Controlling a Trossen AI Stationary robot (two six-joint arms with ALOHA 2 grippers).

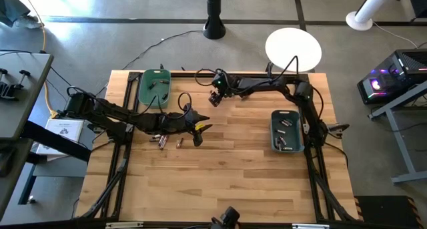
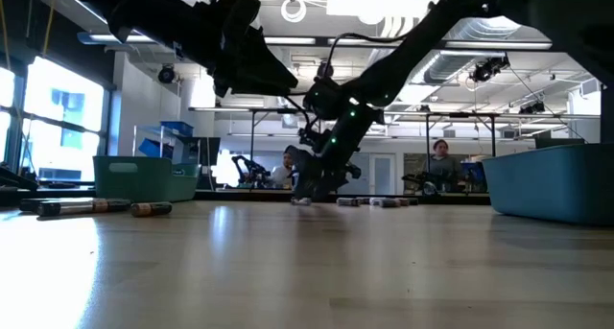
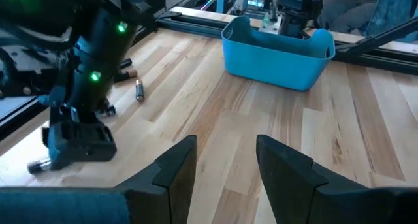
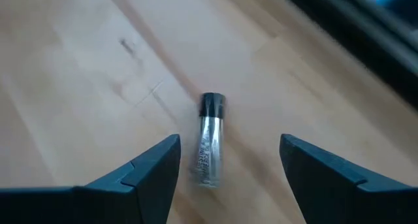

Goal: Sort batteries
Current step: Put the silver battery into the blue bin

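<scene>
Batteries lie scattered on the wooden table (image 1: 233,169). Right gripper (image 4: 228,168), fingers wide apart and empty, hangs over one silvery battery (image 4: 209,140) lying lengthwise between them. Best to lower straight, then close across its middle. Left gripper (image 3: 225,168), parted and empty, waits mid-table.

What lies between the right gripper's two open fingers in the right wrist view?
A single silvery cylindrical battery with a dark cap lies on the bare wooden table, centred between the right gripper's fingers, touching neither; they stand open.
</scene>
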